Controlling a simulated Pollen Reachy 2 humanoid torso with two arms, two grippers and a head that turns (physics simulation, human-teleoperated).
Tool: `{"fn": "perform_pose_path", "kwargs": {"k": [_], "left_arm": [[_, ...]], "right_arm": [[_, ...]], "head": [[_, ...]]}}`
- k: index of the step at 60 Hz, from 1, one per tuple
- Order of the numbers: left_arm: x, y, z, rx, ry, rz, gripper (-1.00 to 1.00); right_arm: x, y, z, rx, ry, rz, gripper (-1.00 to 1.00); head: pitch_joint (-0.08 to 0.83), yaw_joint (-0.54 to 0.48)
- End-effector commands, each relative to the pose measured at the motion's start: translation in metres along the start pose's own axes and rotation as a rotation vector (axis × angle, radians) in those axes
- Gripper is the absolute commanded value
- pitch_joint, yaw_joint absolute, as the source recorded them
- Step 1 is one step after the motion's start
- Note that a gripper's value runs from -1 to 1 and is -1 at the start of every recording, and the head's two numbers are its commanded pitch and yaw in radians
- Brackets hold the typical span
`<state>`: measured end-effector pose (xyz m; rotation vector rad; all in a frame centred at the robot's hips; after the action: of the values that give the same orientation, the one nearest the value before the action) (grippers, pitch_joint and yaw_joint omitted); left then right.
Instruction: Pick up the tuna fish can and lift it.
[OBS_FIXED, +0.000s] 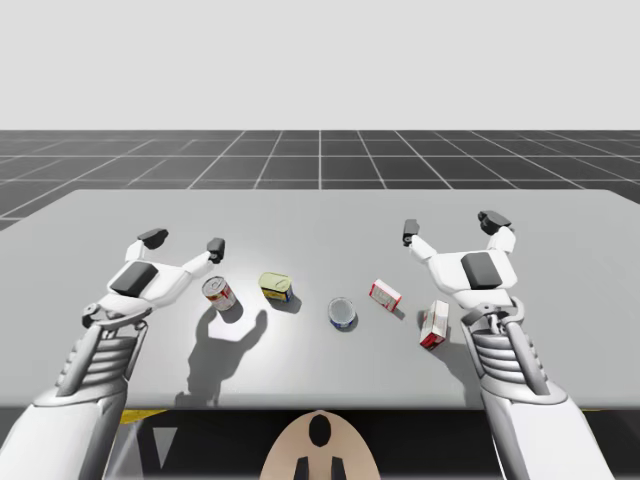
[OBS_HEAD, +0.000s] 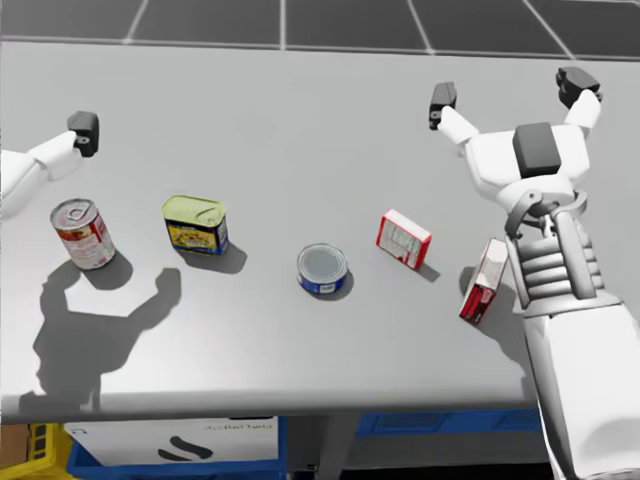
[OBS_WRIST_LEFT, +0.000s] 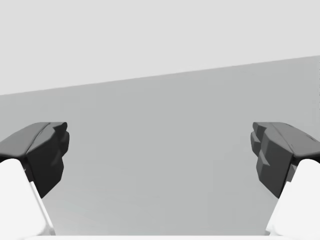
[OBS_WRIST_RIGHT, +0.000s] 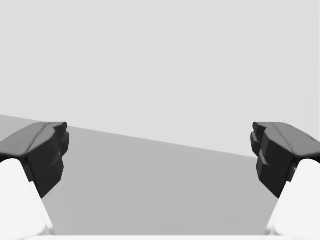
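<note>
Your left claw (OBS_FIXED: 184, 243): fingers spread wide, nothing held, nothing touched. Its wrist view shows bare desk (OBS_FIXED: 320, 215) ahead of the two dark pads (OBS_WRIST_LEFT: 42, 155). Your right claw (OBS_FIXED: 451, 226): same state, fingers wide apart and empty, with bare desk ahead of it in its own wrist view.

Tuna fish can (OBS_FIXED: 342, 313): short, round, blue wall, grey lid up. It stands on the desk between the two claws, well apart from both. It sits on the torso side of them and somewhat closer to the right claw.

Other containers, all closed, so contents are not visible:
- tall red-and-white can (OBS_FIXED: 219, 293), upright, near the left claw's inner finger on its torso side
- yellow-topped rectangular tin (OBS_FIXED: 276, 287), between that can and the tuna fish can
- small red-and-white box (OBS_FIXED: 385, 294), between the tuna fish can and the right claw
- second red-and-white box (OBS_FIXED: 434, 324), just beside the right wrist and behind the claw. You probably have a small gap there, but contact cannot be ruled out from these views.

Arm pose: both forearms enter over the near desk edge and reach forward, with the claws pointing away from the torso. The left arm's shadow falls on the desk beside the tall red-and-white can.
</note>
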<state>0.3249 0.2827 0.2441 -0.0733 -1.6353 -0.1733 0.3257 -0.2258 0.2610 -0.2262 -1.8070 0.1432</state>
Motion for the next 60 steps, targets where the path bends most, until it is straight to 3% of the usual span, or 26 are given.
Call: {"fn": "perform_pose_path", "kwargs": {"k": [1, 9, 18, 23, 34, 40, 44, 45, 47, 49, 60], "left_arm": [[0.003, -0.001, 0.002, -0.002, -0.009, 0.009, -1.00], [0.004, -0.002, 0.003, -0.002, -0.012, 0.013, -1.00], [0.006, -0.004, 0.004, -0.004, -0.019, 0.016, -1.00], [0.008, -0.005, 0.006, -0.005, -0.024, 0.020, -1.00], [0.007, -0.005, 0.006, -0.009, -0.020, 0.019, -1.00], [0.008, -0.005, 0.006, -0.011, -0.019, 0.020, -1.00], [0.007, -0.005, 0.006, -0.012, -0.016, 0.018, -1.00], [0.007, -0.006, 0.006, -0.013, -0.015, 0.018, -1.00], [0.007, -0.006, 0.006, -0.014, -0.014, 0.016, -1.00], [0.007, -0.007, 0.006, -0.015, -0.014, 0.016, -1.00], [0.007, -0.008, 0.006, -0.018, -0.017, 0.016, -1.00]], "right_arm": [[0.001, 0.001, 0.000, 0.002, 0.000, -0.004, -1.00], [0.005, 0.001, 0.001, 0.011, -0.003, -0.020, -1.00], [0.016, 0.003, 0.012, 0.073, 0.031, -0.080, -1.00], [0.027, 0.008, 0.029, 0.121, 0.039, -0.057, -1.00], [0.060, 0.024, 0.077, 0.247, 0.089, -0.068, -1.00], [0.064, 0.035, 0.098, 0.323, 0.121, -0.080, -1.00], [0.061, 0.043, 0.115, 0.399, 0.152, -0.125, -1.00], [0.060, 0.045, 0.119, 0.421, 0.167, -0.161, -1.00], [0.058, 0.047, 0.122, 0.449, 0.173, -0.171, -1.00], [0.055, 0.052, 0.130, 0.479, 0.205, -0.227, -1.00], [0.033, 0.072, 0.150, 0.576, 0.247, -0.247, -1.00]], "head": [[0.733, -0.10], [0.737, -0.10], [0.728, -0.10], [0.724, -0.09], [0.726, -0.09], [0.724, -0.10], [0.722, -0.10], [0.723, -0.10], [0.723, -0.10], [0.723, -0.10], [0.723, -0.10]]}}
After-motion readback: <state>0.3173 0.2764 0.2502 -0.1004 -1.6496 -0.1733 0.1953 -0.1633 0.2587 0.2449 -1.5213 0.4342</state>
